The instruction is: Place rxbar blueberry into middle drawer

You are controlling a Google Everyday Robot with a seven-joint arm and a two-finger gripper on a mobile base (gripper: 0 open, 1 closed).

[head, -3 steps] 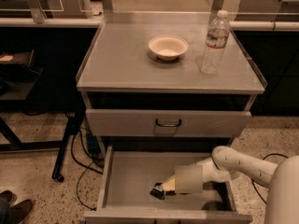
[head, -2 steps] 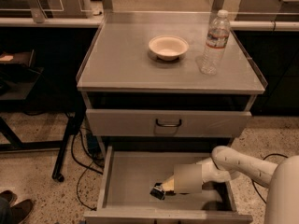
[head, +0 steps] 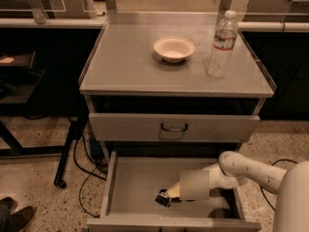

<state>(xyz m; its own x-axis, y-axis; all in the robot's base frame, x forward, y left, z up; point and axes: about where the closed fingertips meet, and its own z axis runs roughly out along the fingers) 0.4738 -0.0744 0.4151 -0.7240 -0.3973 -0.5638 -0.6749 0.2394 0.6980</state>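
Note:
The middle drawer (head: 137,185) is pulled open at the bottom of the cabinet, a shallow grey box with a bare floor. My gripper (head: 169,196) reaches into it from the right and sits low over the floor, near the front middle. At its tip is the rxbar blueberry (head: 162,198), a small dark bar with pale print, being let go by the opening fingers just above or on the drawer floor. The arm (head: 251,170) comes in over the drawer's right wall.
A closed grey drawer front with a dark wire handle (head: 174,127) sits above the open drawer. On the cabinet top stand a cream bowl (head: 174,49) and a water bottle (head: 220,45). Cables and a black stand leg (head: 72,144) lie at the left; a shoe (head: 13,215) shows at bottom left.

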